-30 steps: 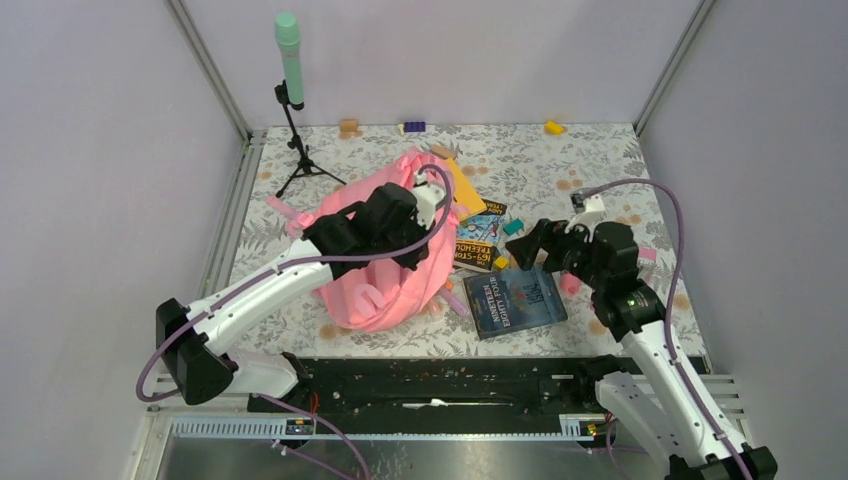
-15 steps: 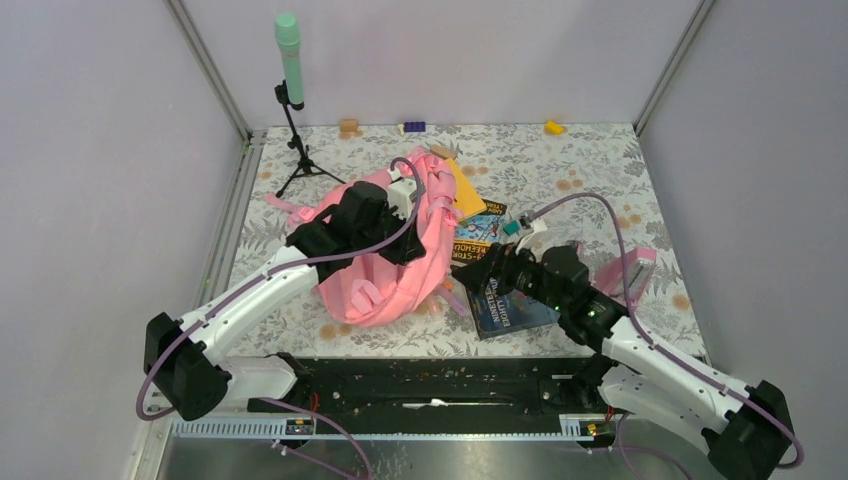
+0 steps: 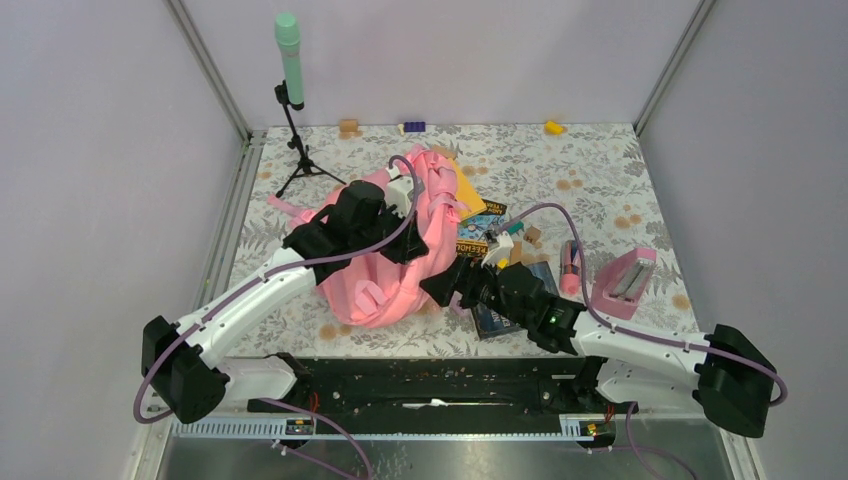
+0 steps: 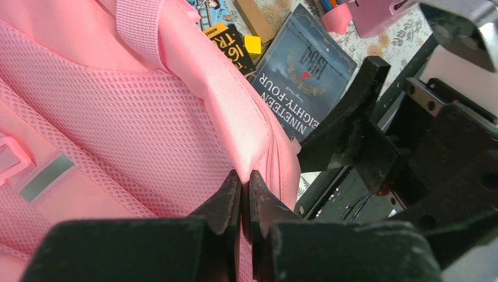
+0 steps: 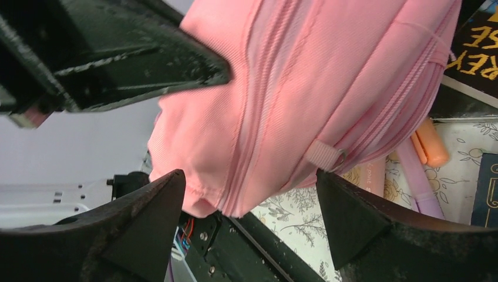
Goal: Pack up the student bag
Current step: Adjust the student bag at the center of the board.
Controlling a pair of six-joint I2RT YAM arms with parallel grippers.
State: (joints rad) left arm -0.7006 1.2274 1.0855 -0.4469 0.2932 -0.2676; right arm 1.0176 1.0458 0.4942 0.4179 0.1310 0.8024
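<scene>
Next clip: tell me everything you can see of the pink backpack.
The pink backpack is soft woven fabric, bunched in a heap on the floral table, left of the books. Its back shows mesh padding, a pale grey strip and a webbing strap; zip lines run along one edge. The left tool pinches a fabric fold shut; the open right tool straddles the zipped corner.

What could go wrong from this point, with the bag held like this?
1. The left tool pinches only a thin fold at the edge of the student bag; the fabric could slip out.
2. The right tool stands open astride the bag's zipped corner, so it may close on bulk fabric rather than the zip tab.
3. The right arm lies low over the blue book and might sweep it aside.
</scene>
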